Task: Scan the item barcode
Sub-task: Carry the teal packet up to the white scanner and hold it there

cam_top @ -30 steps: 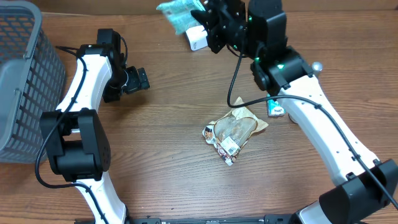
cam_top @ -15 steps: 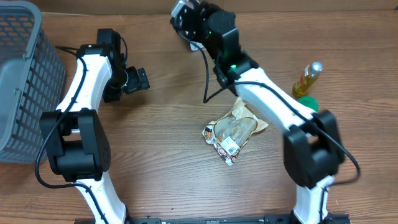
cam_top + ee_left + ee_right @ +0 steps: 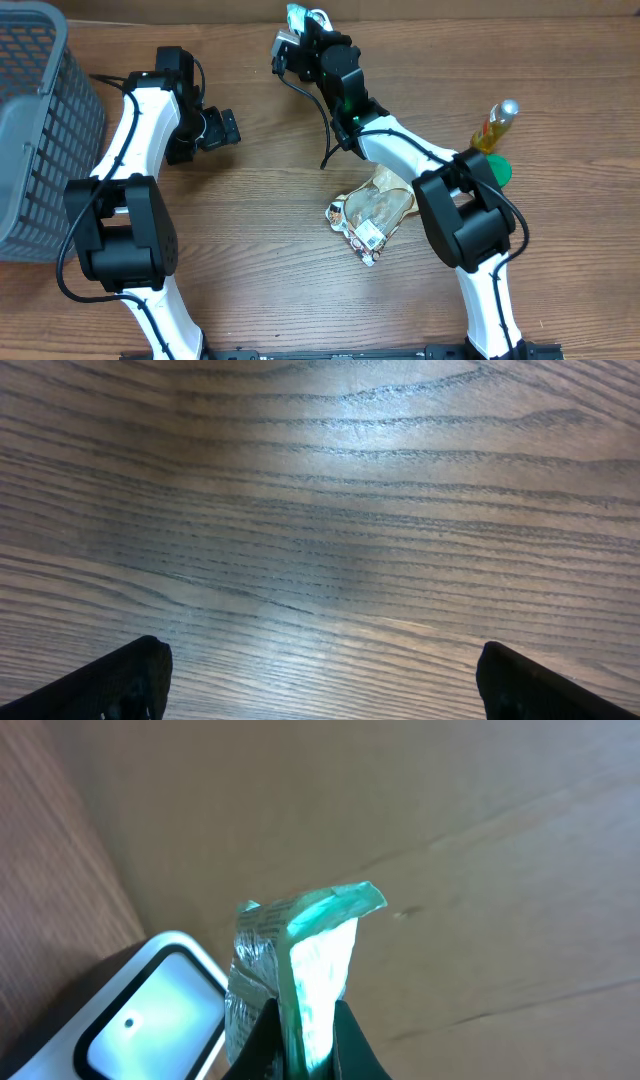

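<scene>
Green packet (image 3: 318, 952) pinched in right end effector (image 3: 305, 1038), scanner (image 3: 150, 1010) beside; left end effector (image 3: 320, 672) gaping; snack bag (image 3: 375, 212) mid-table.

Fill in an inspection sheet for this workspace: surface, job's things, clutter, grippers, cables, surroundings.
Surface: wooden table, bare grain under the left arm.
Job's things: teal packet held up near the white scanner.
Clutter: snack bag mid-table; yellow bottle on the right; grey basket at the left edge.
Grippers: left gripper open, empty; right gripper shut on the teal packet.
Cables: black cable looping beside the right arm.
Surroundings: brown panel behind the table.
</scene>
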Controlling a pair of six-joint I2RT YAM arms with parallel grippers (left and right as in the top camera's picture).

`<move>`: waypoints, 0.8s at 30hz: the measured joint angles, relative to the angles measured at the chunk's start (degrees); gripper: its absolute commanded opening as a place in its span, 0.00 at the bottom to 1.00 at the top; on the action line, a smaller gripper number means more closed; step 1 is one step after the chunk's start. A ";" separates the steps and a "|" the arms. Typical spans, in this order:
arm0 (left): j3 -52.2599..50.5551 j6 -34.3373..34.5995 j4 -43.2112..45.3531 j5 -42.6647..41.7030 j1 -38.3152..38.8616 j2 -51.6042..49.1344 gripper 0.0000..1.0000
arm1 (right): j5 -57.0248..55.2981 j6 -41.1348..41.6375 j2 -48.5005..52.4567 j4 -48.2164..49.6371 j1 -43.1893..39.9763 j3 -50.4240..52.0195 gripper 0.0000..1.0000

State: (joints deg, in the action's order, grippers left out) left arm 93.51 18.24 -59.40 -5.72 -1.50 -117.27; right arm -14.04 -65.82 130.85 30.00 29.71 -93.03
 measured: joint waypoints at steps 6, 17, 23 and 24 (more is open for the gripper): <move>-0.02 0.00 0.00 0.00 0.00 0.00 0.99 | -0.85 -0.28 2.67 0.02 -0.87 0.00 0.04; 0.00 0.00 0.00 0.00 0.00 0.00 1.00 | -0.94 -0.44 2.78 -3.04 -1.22 0.00 0.04; 0.00 0.00 0.00 0.00 0.00 0.00 1.00 | -0.92 -0.44 2.78 -6.62 -1.22 0.00 0.04; 0.00 0.00 0.00 0.00 0.00 0.00 1.00 | -0.79 -0.44 2.78 -7.76 -1.22 -0.02 0.04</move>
State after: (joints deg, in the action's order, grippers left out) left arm 93.51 18.24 -59.40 -5.72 -1.50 -117.27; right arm -14.83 -66.26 133.62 22.24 28.49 -93.06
